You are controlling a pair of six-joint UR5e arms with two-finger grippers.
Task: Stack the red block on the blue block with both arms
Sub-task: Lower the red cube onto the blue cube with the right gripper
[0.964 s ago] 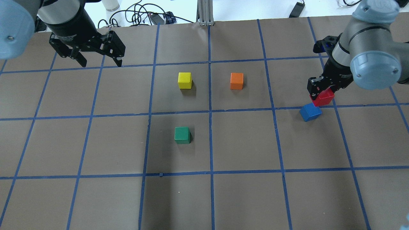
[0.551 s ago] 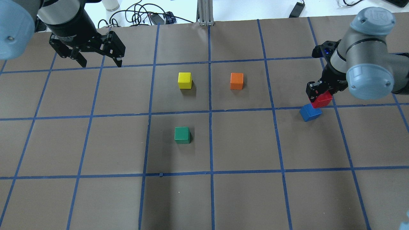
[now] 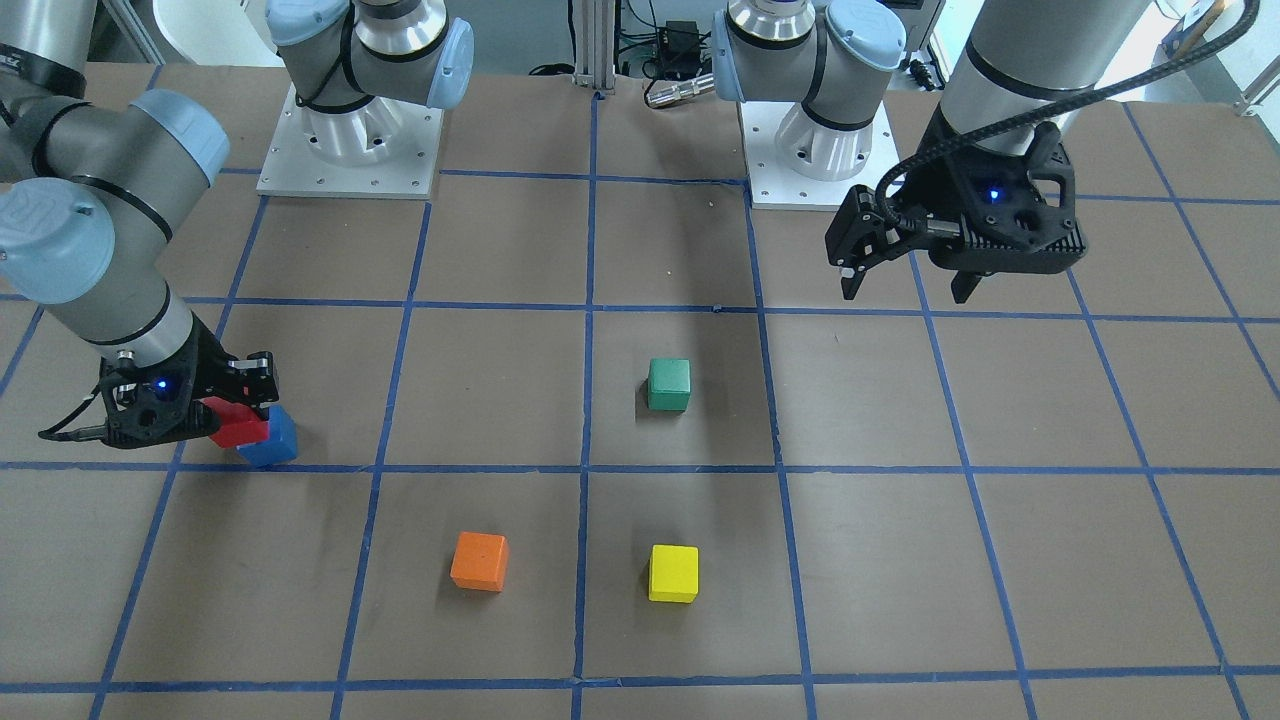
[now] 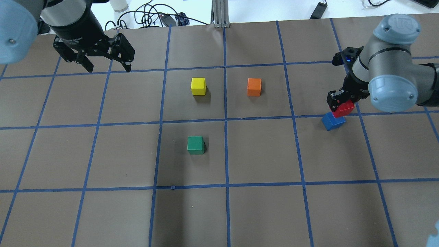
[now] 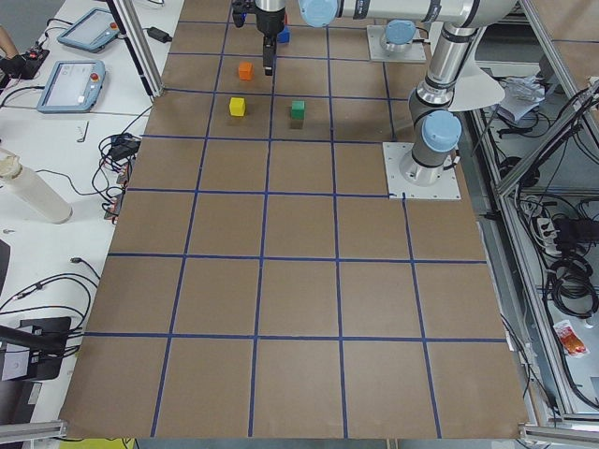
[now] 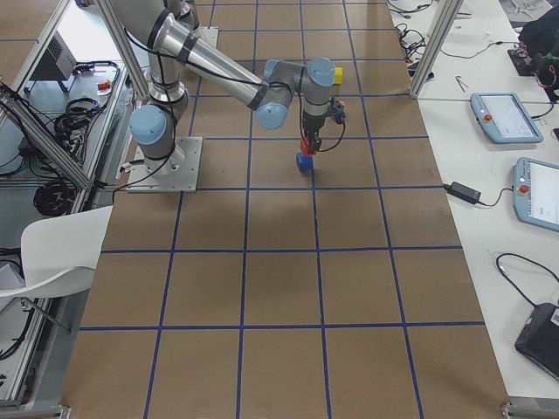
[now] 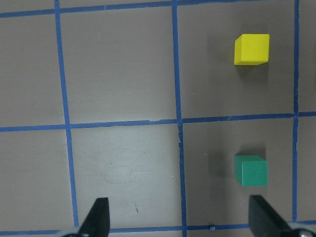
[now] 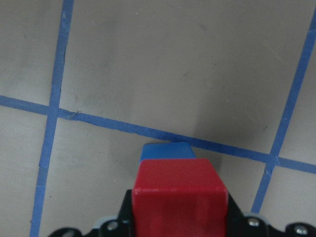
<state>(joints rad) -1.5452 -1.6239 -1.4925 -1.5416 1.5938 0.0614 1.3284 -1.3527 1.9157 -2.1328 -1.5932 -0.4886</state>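
Gripping the red block firmly in the right end effector, just above the blue block and covering most of it in the wrist view, beside a blue tape line at the right of the brown surface; cannot tell whether touching or apart. Hovering with the left end effector spread wide, holding nothing, over the far left of the surface, well apart from both blocks. Between the arms, flat on separate grid squares: yellow cube, orange cube, green cube.
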